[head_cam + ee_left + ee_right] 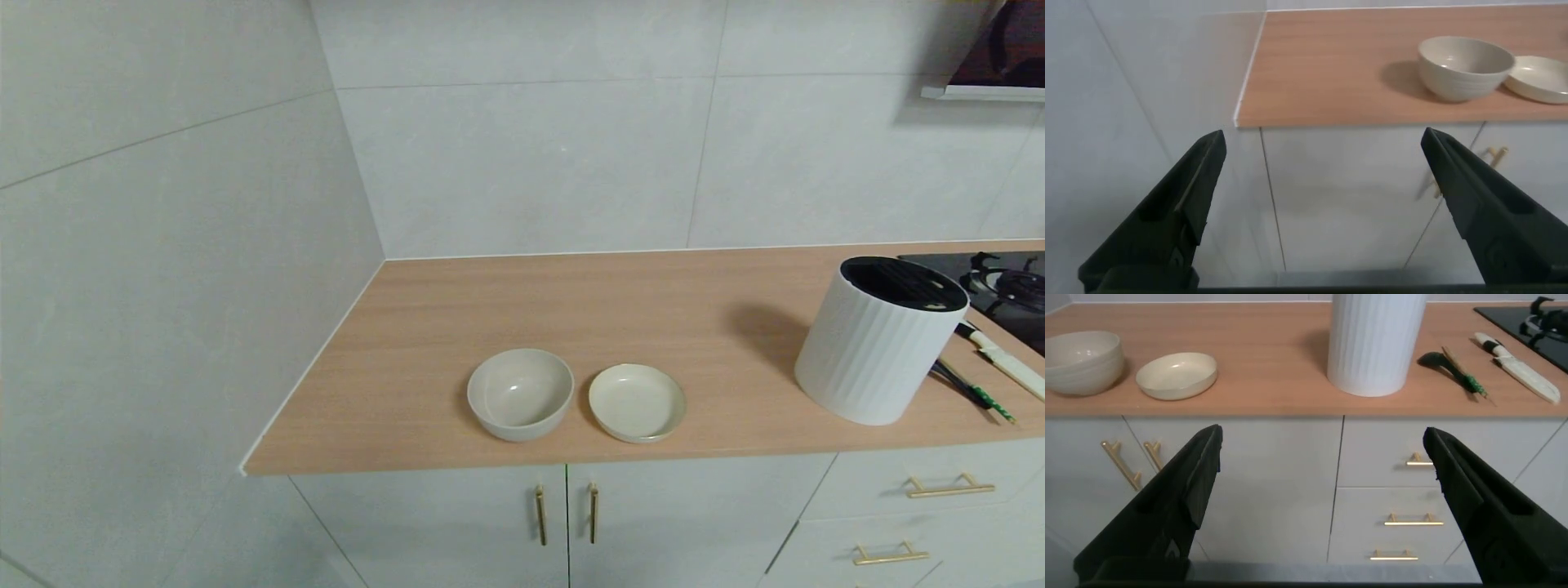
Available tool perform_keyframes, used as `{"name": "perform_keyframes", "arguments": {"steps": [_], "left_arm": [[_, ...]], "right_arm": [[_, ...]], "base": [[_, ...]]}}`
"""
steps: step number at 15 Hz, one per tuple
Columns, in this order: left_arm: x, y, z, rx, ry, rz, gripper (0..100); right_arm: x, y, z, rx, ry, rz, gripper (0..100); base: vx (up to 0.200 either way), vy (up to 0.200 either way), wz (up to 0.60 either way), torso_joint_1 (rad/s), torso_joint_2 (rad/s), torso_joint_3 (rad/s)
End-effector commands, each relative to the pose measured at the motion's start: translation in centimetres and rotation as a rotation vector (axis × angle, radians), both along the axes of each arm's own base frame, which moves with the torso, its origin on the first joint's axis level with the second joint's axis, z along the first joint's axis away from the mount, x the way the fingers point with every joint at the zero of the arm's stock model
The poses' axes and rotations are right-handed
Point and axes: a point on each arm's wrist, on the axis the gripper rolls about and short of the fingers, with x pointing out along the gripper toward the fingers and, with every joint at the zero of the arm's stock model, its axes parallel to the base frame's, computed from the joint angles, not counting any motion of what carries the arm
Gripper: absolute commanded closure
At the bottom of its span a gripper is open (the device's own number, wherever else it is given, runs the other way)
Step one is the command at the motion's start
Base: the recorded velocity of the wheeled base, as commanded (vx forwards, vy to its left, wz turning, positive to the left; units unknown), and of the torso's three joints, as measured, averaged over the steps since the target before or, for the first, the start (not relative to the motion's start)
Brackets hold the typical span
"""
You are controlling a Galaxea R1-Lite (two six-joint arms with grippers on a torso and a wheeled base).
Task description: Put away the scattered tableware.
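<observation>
A beige bowl (pixel 520 394) (pixel 1466 65) (pixel 1079 361) and a shallow cream plate (pixel 637 402) (pixel 1540 77) (pixel 1176 374) sit side by side near the front edge of the wooden counter (pixel 571 310). At the right, chopsticks (pixel 976 390) (pixel 1466 374) and a white-handled knife (pixel 1006 359) (pixel 1519 366) lie beside a white ribbed holder (pixel 878 351) (pixel 1375 339). My left gripper (pixel 1323 208) hangs open below counter level, in front of the cabinet at the counter's left end. My right gripper (pixel 1323 502) is open too, low before the cabinet drawers.
Tiled walls close the counter's left and back sides. A black gas hob (pixel 1000 286) sits at the far right. Below the counter are cabinet doors with gold handles (pixel 565 513) and drawers (pixel 922 490).
</observation>
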Motion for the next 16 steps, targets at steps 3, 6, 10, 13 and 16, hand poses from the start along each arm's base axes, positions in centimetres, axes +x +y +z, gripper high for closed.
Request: {"name": "perform_keyframes", "arguments": {"steps": [3,6,10,13,16], "left_arm": [[0.0,0.0,-0.01,-0.001,0.0,0.0,0],[0.0,0.0,-0.01,-0.001,0.0,0.0,0],[0.0,0.0,-0.01,-0.001,0.0,0.0,0],[0.0,0.0,-0.01,-0.001,0.0,0.0,0],[0.0,0.01,-0.01,-0.001,0.0,0.002,0]], "right_arm": [[0.01,0.0,-0.01,-0.001,0.001,-0.001,0],[0.01,0.0,-0.01,-0.001,0.001,0.001,0],[0.01,0.0,-0.01,-0.001,0.001,0.001,0],[0.01,0.0,-0.01,-0.001,0.001,0.001,0],[0.01,0.0,-0.01,-0.001,0.001,0.001,0]], "base": [[0.0,0.0,0.0,0.0,0.0,0.0],[0.0,0.0,0.0,0.0,0.0,0.0],[0.0,0.0,0.0,-0.163,0.36,0.193],[0.0,0.0,0.0,-0.245,0.54,0.292],[0.0,0.0,0.0,-0.248,0.55,0.297]]}}
